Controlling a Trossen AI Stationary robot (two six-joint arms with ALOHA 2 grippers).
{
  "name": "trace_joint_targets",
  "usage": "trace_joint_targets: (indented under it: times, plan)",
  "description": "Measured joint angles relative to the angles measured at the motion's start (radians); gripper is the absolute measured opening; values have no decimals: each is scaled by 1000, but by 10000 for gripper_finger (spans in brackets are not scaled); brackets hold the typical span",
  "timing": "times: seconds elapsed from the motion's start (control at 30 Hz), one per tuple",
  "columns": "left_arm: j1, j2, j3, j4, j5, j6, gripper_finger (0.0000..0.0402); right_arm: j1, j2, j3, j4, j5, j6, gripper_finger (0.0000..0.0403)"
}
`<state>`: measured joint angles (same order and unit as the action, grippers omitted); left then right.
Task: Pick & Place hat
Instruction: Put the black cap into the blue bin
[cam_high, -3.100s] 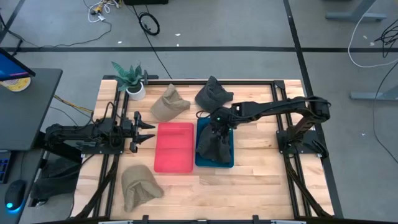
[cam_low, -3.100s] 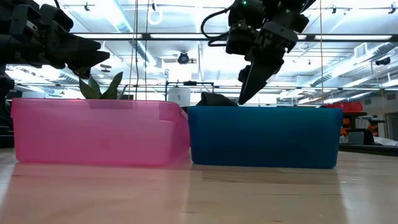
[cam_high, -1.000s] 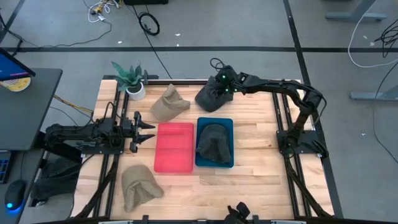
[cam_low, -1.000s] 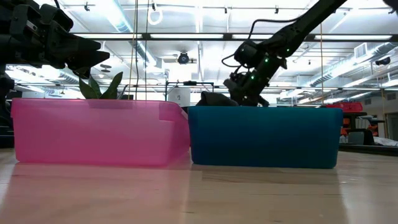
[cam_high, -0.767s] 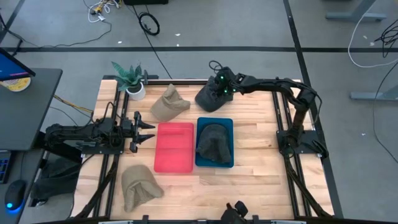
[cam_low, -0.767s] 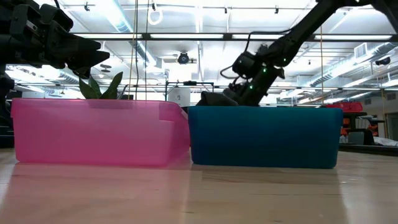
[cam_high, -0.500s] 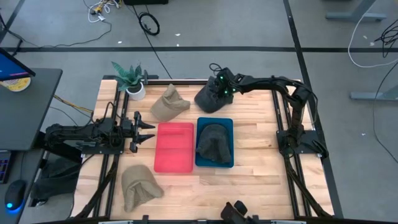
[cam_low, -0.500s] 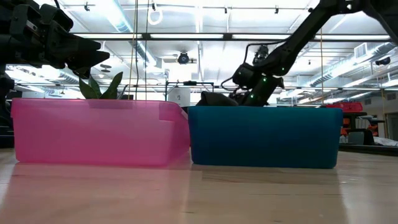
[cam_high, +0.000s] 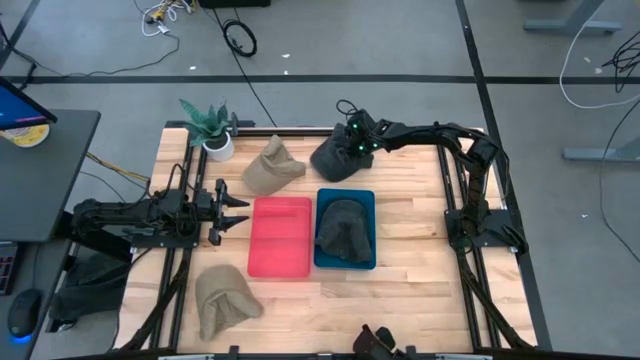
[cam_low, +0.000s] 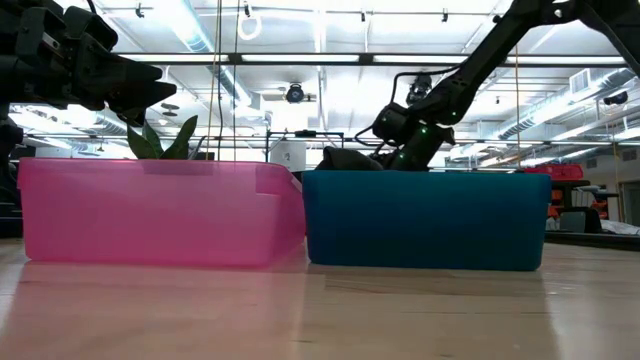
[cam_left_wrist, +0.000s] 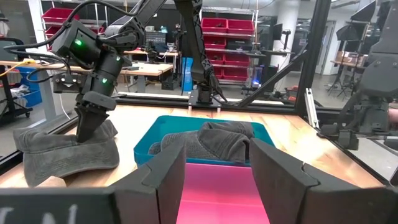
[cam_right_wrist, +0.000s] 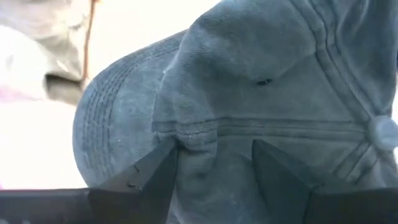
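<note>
Pressing right claw (cam_high: 347, 152) into dark hat (cam_high: 334, 160) on wooden table (cam_high: 420, 250).

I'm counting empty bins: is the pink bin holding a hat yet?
Empty. The high view shows only the pink bin's bare floor, while a dark hat fills the blue bin beside it.

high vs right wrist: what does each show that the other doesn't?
Only high: the whole table, pink bin, blue bin holding a dark hat, two tan hats, plant, and the left gripper waiting open beside the pink bin.
Only right wrist: close detail of the grey hat, its brim stitching, seams and top button, with the right gripper's fingers open and pressed onto the crown.
Both: that grey hat and the right gripper on it.
</note>
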<state>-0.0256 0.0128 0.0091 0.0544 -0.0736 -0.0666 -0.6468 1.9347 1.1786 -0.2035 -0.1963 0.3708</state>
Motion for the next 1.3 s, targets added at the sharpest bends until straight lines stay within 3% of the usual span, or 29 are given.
trace_joint_targets:
  times: [0.47,0.83,0.97,1.17,1.3]
  plan:
    - [0,0,0,0,0,0,183,28,0,0,21,-5,24,213]
    - [0,0,0,0,0,0,183,83,0,-1,39,21,-222,208]
    - [0,0,0,0,0,0,183,95,0,-1,34,71,-185,165]
    - [0,0,0,0,0,0,183,95,0,-1,31,70,-129,18]
    - [0,0,0,0,0,0,183,95,0,-1,34,73,-118,19]
